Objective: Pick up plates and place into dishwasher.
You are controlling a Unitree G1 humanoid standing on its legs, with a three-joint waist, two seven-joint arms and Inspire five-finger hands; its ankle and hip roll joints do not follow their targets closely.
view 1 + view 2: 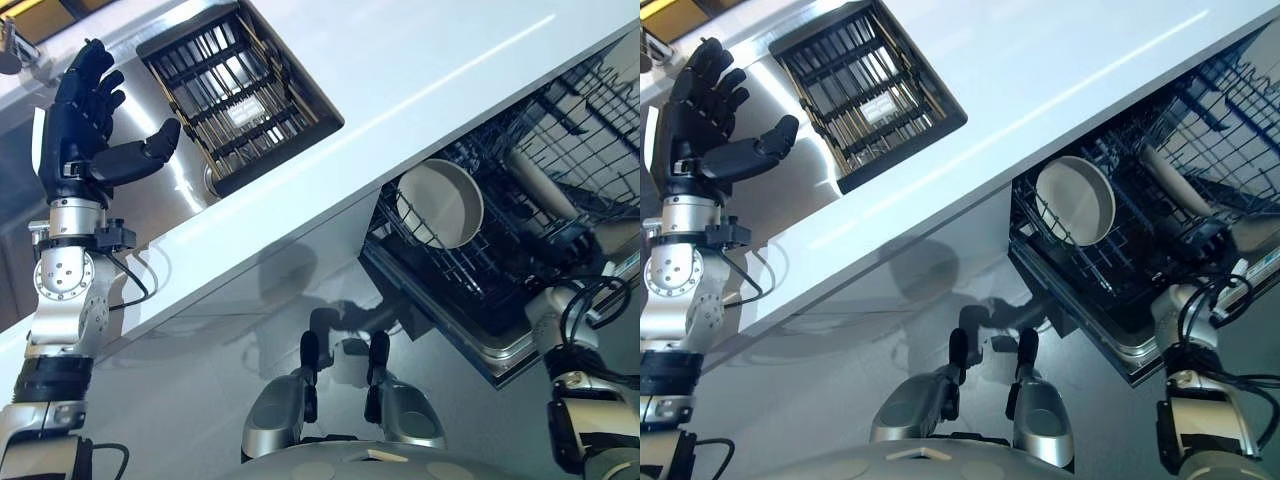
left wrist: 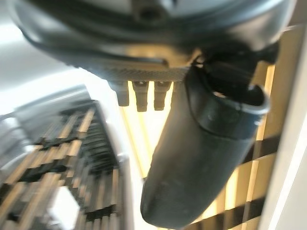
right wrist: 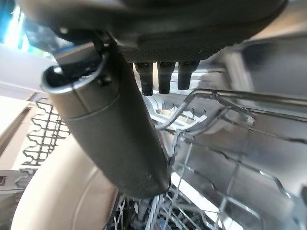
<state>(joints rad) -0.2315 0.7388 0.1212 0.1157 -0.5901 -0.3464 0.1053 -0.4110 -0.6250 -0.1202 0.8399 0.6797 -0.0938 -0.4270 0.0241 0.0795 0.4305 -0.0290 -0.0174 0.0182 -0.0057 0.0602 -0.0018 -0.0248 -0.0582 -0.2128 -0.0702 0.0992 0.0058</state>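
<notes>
Left hand (image 1: 85, 110) raised over the sink, fingers spread, holding nothing.
Right hand (image 1: 575, 238) down in the dishwasher rack (image 1: 520, 200), touching a tilted cream plate (image 1: 540, 185); whether its fingers grip cannot be made out. A second cream plate (image 1: 440, 205) stands on edge in the same rack. Dark drying rack (image 1: 235, 85) sits in the sink (image 1: 185, 170), set into the white counter (image 1: 420, 80).

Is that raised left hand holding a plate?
No. The left hand is lifted over the sink with straight, spread fingers and nothing in it; a plate stands in the dishwasher rack.
</notes>
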